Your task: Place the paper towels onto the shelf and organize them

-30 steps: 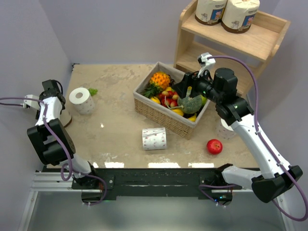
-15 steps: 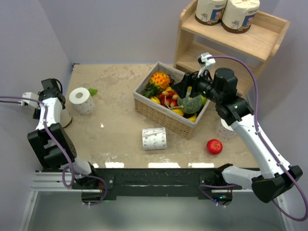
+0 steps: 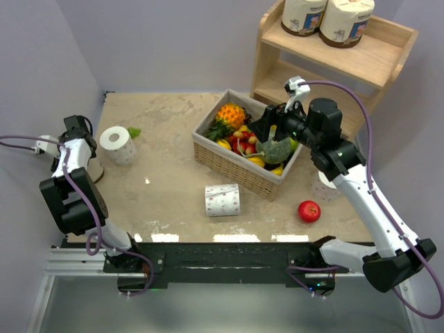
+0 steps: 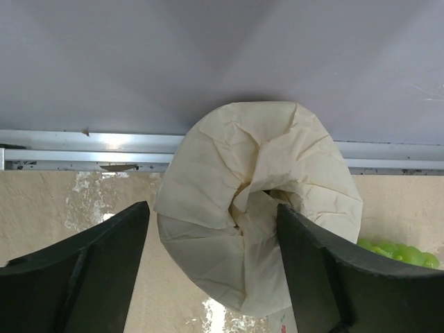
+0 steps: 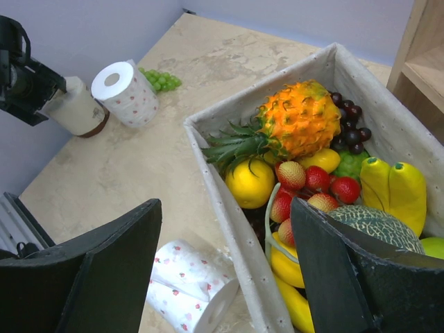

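2 paper towels (image 3: 303, 15) sit on the shelf (image 3: 388, 52) behind the basket (image 3: 236, 163); 4 seem left on the surface (image 3: 166, 118). Left jaws stand spread around a wrapped roll (image 4: 257, 208) far left of the basket; right jaws gape empty above it.

Wicker basket (image 3: 232, 163) crowding the shelf (image 3: 378, 59) front; wall (image 4: 208, 55) tight behind wrapped roll (image 4: 257, 208).

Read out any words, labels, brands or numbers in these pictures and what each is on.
No text is readable.
Left wrapped roll and right wrapped roll on the shelf: labels too small and blurred.
Wrapped roll by the wall: plain cream wrap.
Lying bare roll and upright bare roll: pink dots only.
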Controlling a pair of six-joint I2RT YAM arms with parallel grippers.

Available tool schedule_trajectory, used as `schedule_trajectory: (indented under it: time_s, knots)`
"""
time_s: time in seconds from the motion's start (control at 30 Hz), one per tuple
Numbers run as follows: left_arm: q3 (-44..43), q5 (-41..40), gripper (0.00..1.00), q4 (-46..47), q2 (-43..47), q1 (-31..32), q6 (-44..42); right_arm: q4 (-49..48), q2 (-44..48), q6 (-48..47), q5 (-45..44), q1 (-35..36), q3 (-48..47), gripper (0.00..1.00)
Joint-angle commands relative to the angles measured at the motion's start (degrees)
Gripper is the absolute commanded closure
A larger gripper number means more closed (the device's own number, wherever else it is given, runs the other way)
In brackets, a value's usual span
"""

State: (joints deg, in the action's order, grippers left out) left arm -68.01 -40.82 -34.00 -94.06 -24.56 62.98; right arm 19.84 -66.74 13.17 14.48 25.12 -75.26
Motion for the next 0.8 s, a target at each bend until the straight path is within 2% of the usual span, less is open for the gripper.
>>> schedule_trajectory:
  time_s: [0.0, 0.13, 0.3, 0.33, 0.57, 0.77]
  knots:
    - [0.4, -1.6, 0.26, -2.4, -0.7, 0.5, 0.6, -0.2, 0.4, -1.0, 0.0, 0.2, -2.3, 0.21]
    - [1.1, -1.7, 0.38, -4.0, 1.2, 0.7, 1.5, -0.2, 0.5, -1.0, 0.2, 0.3, -2.3, 0.21]
    - [3.2, -1.9, 0.43, -5.3, 3.4, 1.6, 1.9, -0.1, 0.9, -1.0, 0.5, 0.3, -2.4, 0.21]
    - [3.7, -1.8, 0.46, -5.3, 3.8, 1.8, 1.9, 0.0, 1.1, -1.0, 0.5, 0.2, -2.3, 0.21]
    - [4.0, -0.8, 0.49, -6.6, 8.2, 3.3, -0.5, 0.5, 2.7, -1.0, 0.0, 0.2, -1.9, 0.21]
    - [6.0, 0.6, 0.5, -7.5, 15.4, 7.1, -4.9, 0.4, 3.5, -0.8, 0.5, 0.2, -1.8, 0.2]
